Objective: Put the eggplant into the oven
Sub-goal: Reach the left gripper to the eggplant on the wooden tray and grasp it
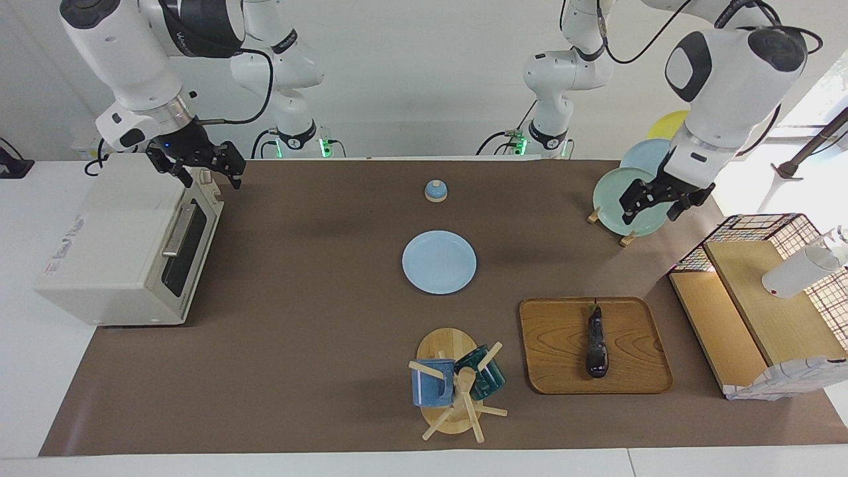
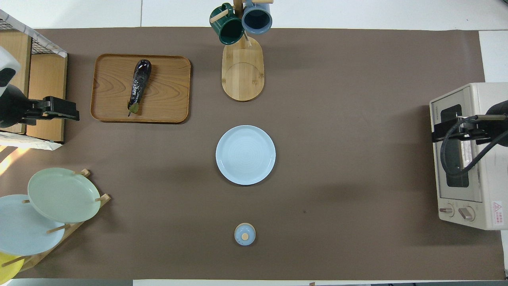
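Eggplant glossy purple-black w/ green stem end, on brown wood-grain tray; oven cream-white, dark window; table cover plain brown; centre plate pale blue; rack plates mint, lt blue, yellow; mugs blue & dk green

From overhead I lose the oven at the right edge, and the right arm with its cable covers part of its door. The plate rack is cut at the lower left corner, the shelf at the left edge, the mugs at the top. I can't read the oven's dials.
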Motion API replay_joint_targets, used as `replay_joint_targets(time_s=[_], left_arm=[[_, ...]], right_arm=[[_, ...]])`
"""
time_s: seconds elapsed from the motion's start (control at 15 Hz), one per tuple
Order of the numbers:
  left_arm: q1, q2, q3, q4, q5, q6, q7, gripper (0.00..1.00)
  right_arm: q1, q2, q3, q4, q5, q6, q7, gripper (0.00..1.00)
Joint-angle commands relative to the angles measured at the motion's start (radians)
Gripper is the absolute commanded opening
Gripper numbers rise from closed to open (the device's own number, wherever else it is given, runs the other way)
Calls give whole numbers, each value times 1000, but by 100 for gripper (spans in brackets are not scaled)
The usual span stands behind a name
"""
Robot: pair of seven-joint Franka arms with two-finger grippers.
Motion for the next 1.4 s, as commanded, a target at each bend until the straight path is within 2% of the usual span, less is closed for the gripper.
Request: replay_joint_targets(time_s=[0.0, 0.27, 0.4, 1.2, 1.33], left_arm=[[-3, 229, -2, 161, 23, 75, 10, 100], [-49, 407, -5, 169, 46, 284, 30, 100], [-55, 446, -7, 158, 43, 364, 33, 100], [-67, 448, -8, 74, 37, 442, 131, 100], [-66, 444, -8, 65, 37, 445, 134, 95]], right_arm=[[-7, -9, 1, -9, 24, 11, -21, 100], [-7, -9, 1, -9, 24, 11, -20, 100], [-7, -9, 1, -9, 24, 11, -21, 100], [-7, -9, 1, -9, 24, 11, -21, 100], [-7, -9, 1, -9, 24, 11, -20, 100]])
